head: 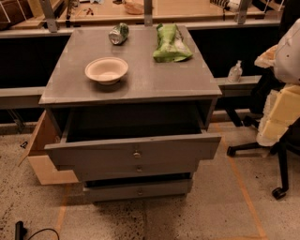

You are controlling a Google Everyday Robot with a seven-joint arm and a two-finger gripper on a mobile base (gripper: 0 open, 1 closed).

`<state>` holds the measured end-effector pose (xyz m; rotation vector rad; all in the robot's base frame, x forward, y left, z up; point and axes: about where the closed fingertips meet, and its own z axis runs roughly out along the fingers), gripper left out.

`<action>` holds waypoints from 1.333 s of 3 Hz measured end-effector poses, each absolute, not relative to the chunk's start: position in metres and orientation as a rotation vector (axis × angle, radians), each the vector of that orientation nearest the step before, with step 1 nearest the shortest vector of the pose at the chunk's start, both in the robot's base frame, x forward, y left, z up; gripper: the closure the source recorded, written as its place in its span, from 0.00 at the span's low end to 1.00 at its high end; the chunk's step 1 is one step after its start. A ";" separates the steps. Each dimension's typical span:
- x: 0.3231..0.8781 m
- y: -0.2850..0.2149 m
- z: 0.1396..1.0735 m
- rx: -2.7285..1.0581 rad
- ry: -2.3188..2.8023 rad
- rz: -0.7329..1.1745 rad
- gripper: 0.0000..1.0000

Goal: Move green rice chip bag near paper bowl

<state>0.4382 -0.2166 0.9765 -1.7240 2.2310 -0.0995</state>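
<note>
My view looks down on a grey table (pixel 140 82) with a flat, dull top; its upper drawer (pixel 133 149) is pulled out towards me and shows a dark inside, with two more drawer fronts below it. The tool is in my view at the right edge, and it is open.

The green rice chip bag (pixel 171 43) lies flat and crinkled on the far right part of the table top, its long side running away from me; the paper bowl (pixel 106 70) sits upright on the left half, nearer the front edge; the two are well apart, with bare grey surface between them. A crushed can (pixel 118 33) lies on its side at the far edge, left of the bag and behind the bowl, touching neither.

Behind the table runs a grey rail, and beyond it a pale wooden bench (pixel 187 10); a small pump bottle (pixel 235 71) stands on the rail to the right. On the right edge an office chair (pixel 281 154) stands behind my pale yellow and white gripper and arm. The floor is speckled stone marked with orange lines; an open cardboard box stands at the table's left side; a black cable (pixel 33 232) curls in the lower left corner.
</note>
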 end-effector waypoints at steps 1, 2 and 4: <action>0.438 -0.217 0.977 -1.724 2.231 -0.100 0.00; 0.470 -0.214 0.971 -1.666 2.188 -0.077 0.00; 0.592 -0.207 0.958 -1.347 1.997 0.079 0.00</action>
